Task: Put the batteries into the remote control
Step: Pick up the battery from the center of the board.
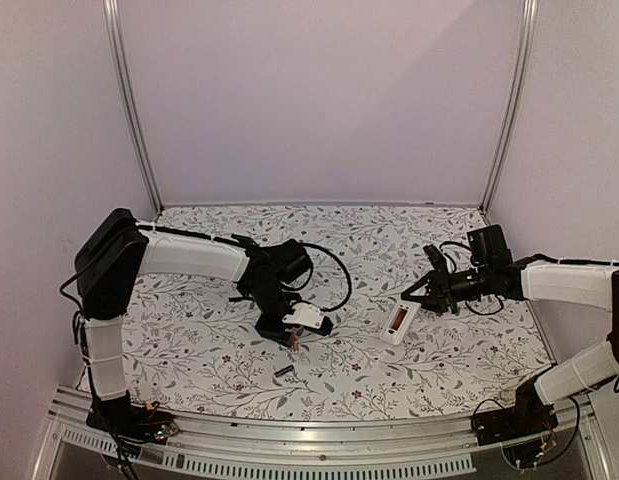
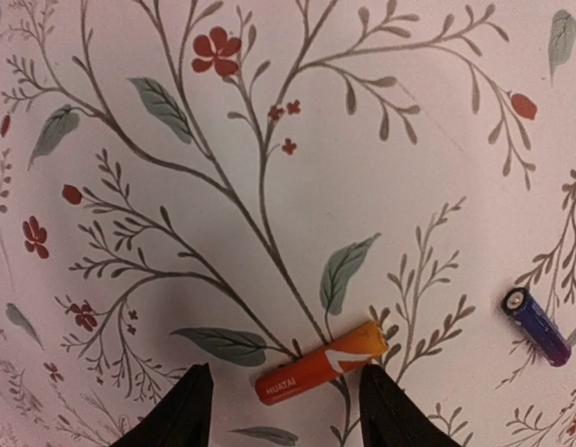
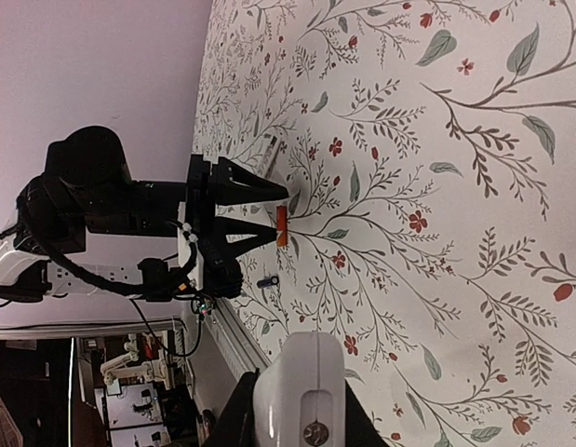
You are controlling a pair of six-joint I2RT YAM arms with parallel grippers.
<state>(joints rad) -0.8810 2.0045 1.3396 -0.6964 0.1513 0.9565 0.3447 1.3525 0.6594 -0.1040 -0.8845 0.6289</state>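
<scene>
On the mat [image 2: 427,214], left gripper [image 2: 286,380] straddles the orange battery [image 2: 320,363], jaws spread, nothing pinched. Pickup step: lower and close next; right gripper [image 3: 297,414] clamps the remote control [image 3: 301,382]

Count entry. I tally three batteries: two orange batteries [image 2: 320,365] and one dark battery [image 2: 539,326] with a bluish-purple casing. One white remote control [image 1: 399,321]. Two arms seen from overhead, each with one two-finger gripper, so I log one left gripper [image 1: 292,335], one right gripper [image 1: 417,296], four fingers total. One floral-patterned table [image 1: 389,240]. Two metal uprights [image 1: 134,110] at the back corners.
</scene>
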